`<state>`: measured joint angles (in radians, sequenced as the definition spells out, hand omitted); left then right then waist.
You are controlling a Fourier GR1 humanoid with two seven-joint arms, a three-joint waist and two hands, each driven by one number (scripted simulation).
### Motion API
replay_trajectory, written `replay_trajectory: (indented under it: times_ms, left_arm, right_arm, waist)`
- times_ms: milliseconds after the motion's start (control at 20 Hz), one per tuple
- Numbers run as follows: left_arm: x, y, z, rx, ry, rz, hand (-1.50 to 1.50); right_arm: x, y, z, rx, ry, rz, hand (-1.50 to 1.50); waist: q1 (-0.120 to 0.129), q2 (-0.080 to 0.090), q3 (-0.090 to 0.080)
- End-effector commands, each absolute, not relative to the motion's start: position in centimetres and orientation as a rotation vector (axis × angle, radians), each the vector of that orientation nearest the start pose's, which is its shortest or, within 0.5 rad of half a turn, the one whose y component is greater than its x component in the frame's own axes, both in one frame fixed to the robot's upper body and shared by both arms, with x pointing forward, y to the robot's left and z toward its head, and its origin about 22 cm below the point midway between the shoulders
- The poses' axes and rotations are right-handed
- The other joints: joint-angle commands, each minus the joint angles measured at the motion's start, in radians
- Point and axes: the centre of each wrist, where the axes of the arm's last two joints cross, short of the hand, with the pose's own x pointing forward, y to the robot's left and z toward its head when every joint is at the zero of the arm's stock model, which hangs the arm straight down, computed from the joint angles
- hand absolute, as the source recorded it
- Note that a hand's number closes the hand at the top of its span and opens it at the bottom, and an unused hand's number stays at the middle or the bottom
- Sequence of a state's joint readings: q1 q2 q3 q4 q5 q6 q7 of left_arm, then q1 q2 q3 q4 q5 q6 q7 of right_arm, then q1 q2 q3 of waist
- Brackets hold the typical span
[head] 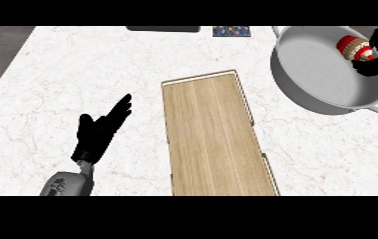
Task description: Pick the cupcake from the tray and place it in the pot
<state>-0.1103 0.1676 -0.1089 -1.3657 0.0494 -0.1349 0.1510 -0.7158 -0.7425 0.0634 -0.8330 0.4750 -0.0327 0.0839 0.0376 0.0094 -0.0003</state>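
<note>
While the left hand [100, 133] lies on the counter left of the wooden tray [214, 133], fingers straight and released, holding nothing, the cupcake [353, 47] is tilted over the pot [310, 73] — beyond the tray's right side — touching the right hand [367, 66], whose grasp cannot be told.

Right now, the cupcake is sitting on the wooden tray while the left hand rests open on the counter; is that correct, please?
Not quite. The head view shows the cupcake off the wooden tray, touching the right hand over the pot, though that hand's grasp cannot be told. The left hand does rest open on the counter.
</note>
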Motion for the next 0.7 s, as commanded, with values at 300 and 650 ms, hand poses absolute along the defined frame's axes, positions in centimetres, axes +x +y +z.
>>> replay_trajectory:
  times_ms: [300, 650]
  left_arm:
    - [27.0, 23.3, -1.3, -0.106, -1.300, -0.325, 0.00]
    - [28.0, 22.5, -0.5, -0.093, -1.284, -0.326, 0.00]
  right_arm:
    - [43.0, -34.7, 13.5, -1.112, -0.821, 0.957, 1.50]
    - [44.3, -31.9, 10.5, -0.937, -0.602, 0.938, -1.50]
  waist:
    - [0.032, 0.008, 0.001]
    - [0.009, 0.005, 0.002]
